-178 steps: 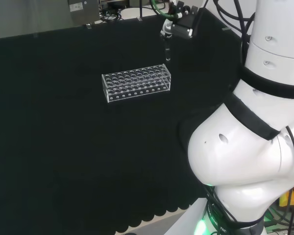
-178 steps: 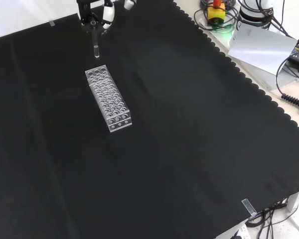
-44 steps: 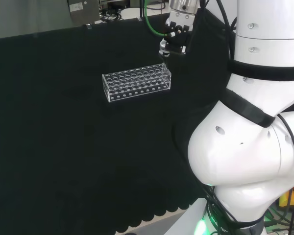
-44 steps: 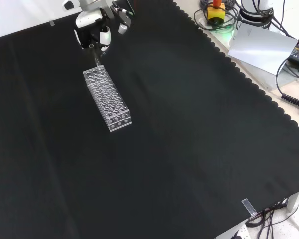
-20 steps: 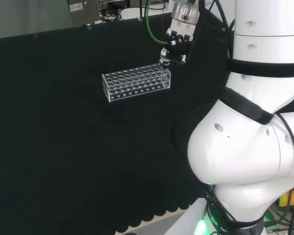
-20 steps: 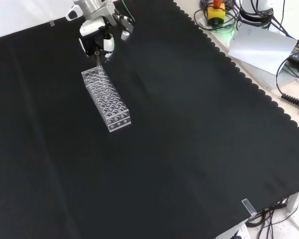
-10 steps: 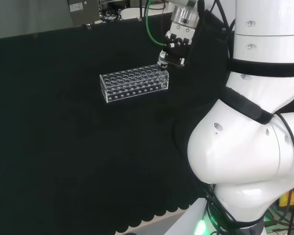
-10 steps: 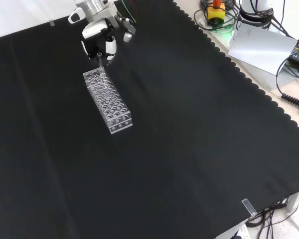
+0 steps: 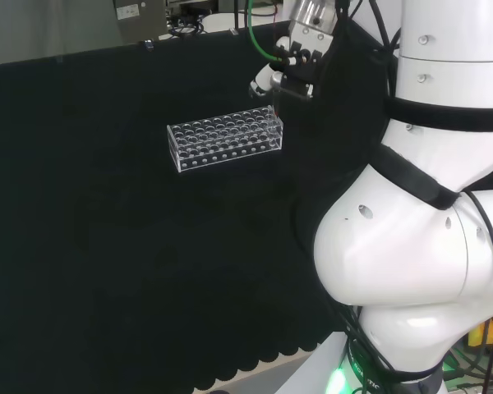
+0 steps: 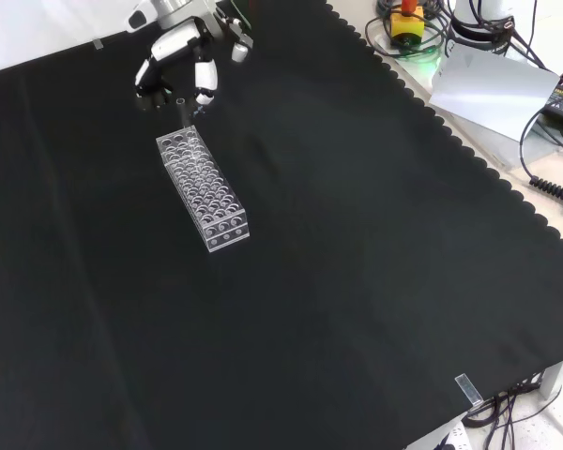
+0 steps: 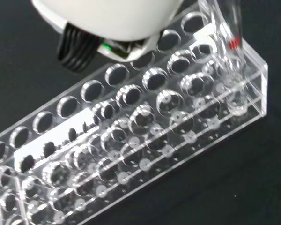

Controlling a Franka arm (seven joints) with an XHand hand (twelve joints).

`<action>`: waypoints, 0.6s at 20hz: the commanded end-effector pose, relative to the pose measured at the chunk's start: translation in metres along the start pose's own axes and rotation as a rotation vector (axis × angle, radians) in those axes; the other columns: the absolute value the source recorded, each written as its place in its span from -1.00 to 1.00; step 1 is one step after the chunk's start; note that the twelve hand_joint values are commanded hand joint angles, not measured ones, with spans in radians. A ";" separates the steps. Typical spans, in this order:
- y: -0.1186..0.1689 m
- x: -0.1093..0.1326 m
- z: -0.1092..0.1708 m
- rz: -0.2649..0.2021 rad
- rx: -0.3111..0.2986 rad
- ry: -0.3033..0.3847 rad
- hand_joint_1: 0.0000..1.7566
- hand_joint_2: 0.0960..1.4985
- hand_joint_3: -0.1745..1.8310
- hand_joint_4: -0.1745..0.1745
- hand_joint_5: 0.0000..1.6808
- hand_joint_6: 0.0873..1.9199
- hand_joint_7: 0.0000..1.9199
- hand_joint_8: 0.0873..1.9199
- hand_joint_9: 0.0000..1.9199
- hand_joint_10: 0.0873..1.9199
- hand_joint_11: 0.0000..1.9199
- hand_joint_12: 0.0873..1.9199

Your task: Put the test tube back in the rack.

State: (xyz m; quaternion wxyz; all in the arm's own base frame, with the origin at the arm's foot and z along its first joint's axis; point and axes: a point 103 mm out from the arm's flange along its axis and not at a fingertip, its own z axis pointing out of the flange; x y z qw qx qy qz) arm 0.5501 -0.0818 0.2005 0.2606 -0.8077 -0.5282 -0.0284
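Look just below the hand (image 10: pixel 174 56): the test tube (image 11: pixel 229 61) stands in a hole at the end of the rack (image 10: pixel 203 187) nearest the fingers, leaning a little. That corner was the closest to reach. The fingers are spread and straight on either side of the tube's top, holding nothing, so you can judge the tube as released. The rack sits flat on the black cloth (image 10: pixel 357 281). The tube carries a small red mark, too small to read.
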 end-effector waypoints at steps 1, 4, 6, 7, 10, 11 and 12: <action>-0.024 0.014 -0.039 -0.045 -0.044 0.009 0.16 -0.44 -0.11 -0.41 -0.55 -0.46 -0.46 -0.06 -0.36 -0.11 -0.49 0.51; -0.035 0.020 -0.059 -0.064 -0.067 0.000 0.16 -0.44 -0.12 -0.40 -0.55 -0.47 -0.46 -0.06 -0.37 -0.11 -0.49 0.51; -0.044 0.023 -0.074 -0.070 -0.094 -0.021 0.15 -0.43 -0.13 -0.39 -0.54 -0.49 -0.47 -0.06 -0.37 -0.11 -0.50 0.51; -0.048 0.027 -0.080 -0.074 -0.103 -0.029 0.15 -0.43 -0.13 -0.39 -0.54 -0.50 -0.47 -0.06 -0.37 -0.11 -0.50 0.51; -0.065 0.035 -0.097 -0.088 -0.129 -0.051 0.15 -0.42 -0.14 -0.38 -0.53 -0.51 -0.47 -0.06 -0.38 -0.11 -0.50 0.51; -0.071 0.038 -0.102 -0.085 -0.141 -0.062 0.15 -0.42 -0.15 -0.38 -0.53 -0.51 -0.47 -0.06 -0.38 -0.11 -0.51 0.51; -0.078 0.042 -0.106 -0.085 -0.147 -0.067 0.15 -0.41 -0.15 -0.38 -0.53 -0.52 -0.47 -0.06 -0.38 -0.12 -0.51 0.52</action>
